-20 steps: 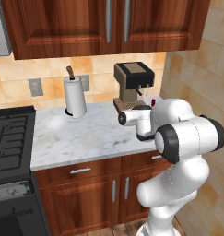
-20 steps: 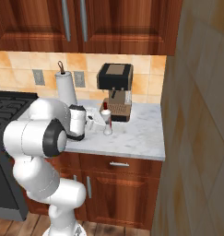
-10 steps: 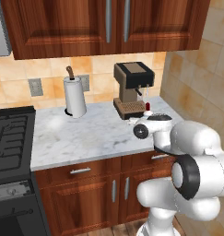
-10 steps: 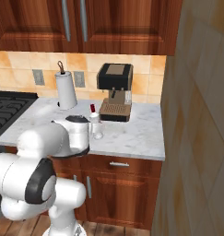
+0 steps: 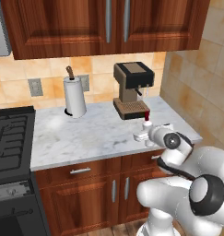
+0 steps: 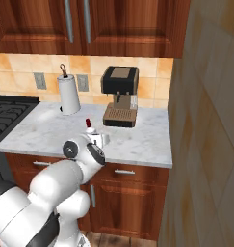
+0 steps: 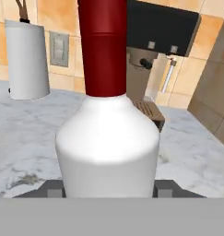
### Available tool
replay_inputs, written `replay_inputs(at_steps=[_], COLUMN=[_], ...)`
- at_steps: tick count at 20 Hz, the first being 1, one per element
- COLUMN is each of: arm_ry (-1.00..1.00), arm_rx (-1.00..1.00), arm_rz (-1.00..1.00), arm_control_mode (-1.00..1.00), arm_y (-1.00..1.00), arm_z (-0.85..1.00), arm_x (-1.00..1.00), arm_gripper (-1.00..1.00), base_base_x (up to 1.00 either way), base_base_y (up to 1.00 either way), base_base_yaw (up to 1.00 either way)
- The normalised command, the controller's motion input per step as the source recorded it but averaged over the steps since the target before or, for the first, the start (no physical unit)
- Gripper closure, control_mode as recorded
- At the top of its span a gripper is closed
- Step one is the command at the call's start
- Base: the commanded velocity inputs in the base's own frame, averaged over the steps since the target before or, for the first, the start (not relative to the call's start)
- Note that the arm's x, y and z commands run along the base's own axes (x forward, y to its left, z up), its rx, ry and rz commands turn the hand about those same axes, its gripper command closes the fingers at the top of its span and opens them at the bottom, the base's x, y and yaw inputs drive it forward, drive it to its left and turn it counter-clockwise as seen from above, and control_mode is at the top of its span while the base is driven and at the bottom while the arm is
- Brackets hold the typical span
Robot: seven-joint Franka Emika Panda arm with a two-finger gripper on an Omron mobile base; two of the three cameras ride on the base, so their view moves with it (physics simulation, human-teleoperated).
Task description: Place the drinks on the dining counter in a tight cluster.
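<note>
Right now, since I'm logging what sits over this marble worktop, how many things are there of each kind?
Slim white red-capped bottle, held in the gripper: 1
Brown and black coffee machine: 1
White paper-towel roll on its stand: 1
Total: 3

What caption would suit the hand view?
Gripper shut on white red-capped bottle, coffee machine and paper-towel roll behind.

White red-capped bottle [image 7: 108, 138]: cap top cut off by hand view's upper edge; base hidden. Its body hides much of the coffee machine [image 7: 164, 41].
</note>
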Motion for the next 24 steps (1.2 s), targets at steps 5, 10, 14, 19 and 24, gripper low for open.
replay_inputs(at_steps=[5,10,14,19,24], arm_ry=[0.17,0.24,0.34,0.29,0.21], arm_rx=[0.02,0.09,0.15,0.14,0.00], arm_rz=[0.29,0.21,0.15,0.03,0.00], arm_control_mode=[-1.00,-1.00,-1.00,-1.00,-1.00], arm_y=[0.12,0.07,0.12,0.08,0.02], arm_z=[0.57,0.63,0.55,0.51,0.48], arm_x=[-0.33,-0.24,-0.31,-0.39,-0.51], arm_gripper=[1.00,1.00,1.00,1.00,1.00], base_base_x=[0.00,0.00,0.00,0.00,0.00], base_base_y=[0.00,0.00,0.00,0.00,0.00], base_base_yaw=[0.00,0.00,0.00,0.00,0.00])
